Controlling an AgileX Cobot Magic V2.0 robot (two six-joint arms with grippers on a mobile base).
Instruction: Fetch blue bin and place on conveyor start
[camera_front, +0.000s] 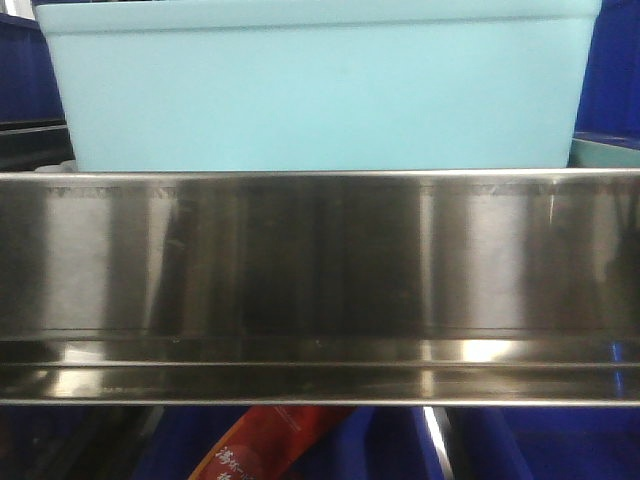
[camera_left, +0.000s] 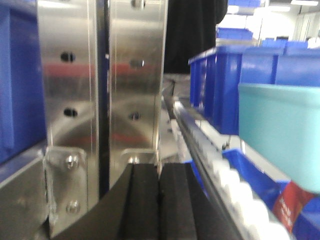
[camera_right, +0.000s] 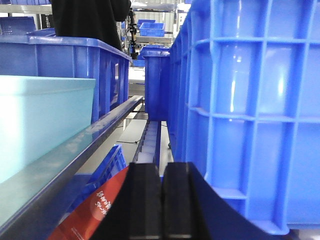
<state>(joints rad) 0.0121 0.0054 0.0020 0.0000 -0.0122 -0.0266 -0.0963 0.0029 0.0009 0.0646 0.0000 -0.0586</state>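
Note:
The blue bin (camera_front: 320, 85), a pale turquoise tub, stands on a steel shelf right ahead in the front view, filling the upper half. It also shows at the right edge of the left wrist view as the blue bin (camera_left: 282, 132), and at the left of the right wrist view as the blue bin (camera_right: 40, 122). My left gripper (camera_left: 159, 187) is shut with nothing in it, left of the bin beside a steel upright. My right gripper (camera_right: 161, 192) is shut and empty, right of the bin, alongside a dark blue crate. The conveyor start is out of view.
A shiny steel shelf rail (camera_front: 320, 285) spans the front view below the bin. A perforated steel post (camera_left: 100, 85) stands close ahead of the left gripper. Ribbed dark blue crates (camera_right: 250, 110) crowd the right side. A red packet (camera_right: 92, 210) lies below in a lower crate.

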